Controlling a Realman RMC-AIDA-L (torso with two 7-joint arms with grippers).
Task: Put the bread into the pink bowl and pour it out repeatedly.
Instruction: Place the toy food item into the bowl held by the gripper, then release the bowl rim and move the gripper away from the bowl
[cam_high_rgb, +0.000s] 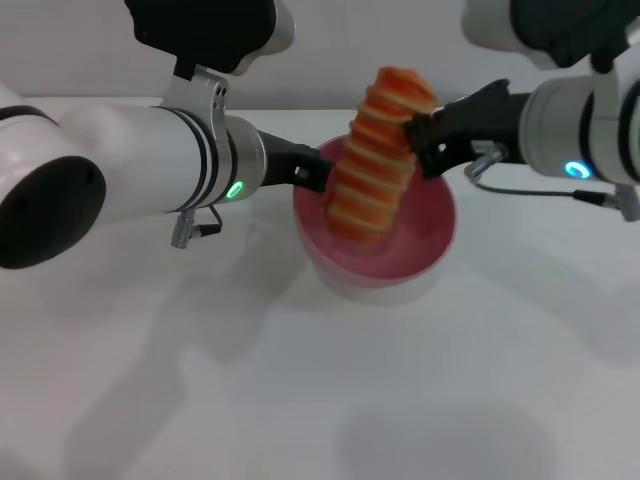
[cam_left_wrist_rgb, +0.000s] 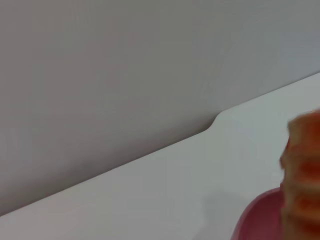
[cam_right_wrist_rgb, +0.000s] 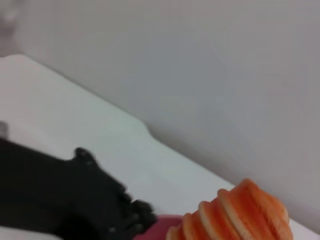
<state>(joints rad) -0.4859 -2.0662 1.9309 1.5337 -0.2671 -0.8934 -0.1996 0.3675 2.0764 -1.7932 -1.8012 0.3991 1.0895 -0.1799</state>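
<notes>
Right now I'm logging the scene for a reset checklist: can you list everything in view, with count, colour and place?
bread: one, orange-brown with cream stripes, standing nearly upright with its lower end inside the bowl, upper part held by the right gripper.
pink bowl: one, pink, held up above the table at centre, gripped at its rim on the robot's left side.
table: one, white, under everything.
wall: one, pale grey, behind the table.
left gripper: one, black, shut on the bowl's rim.
right gripper: one, black, shut on the bread from the robot's right.
</notes>
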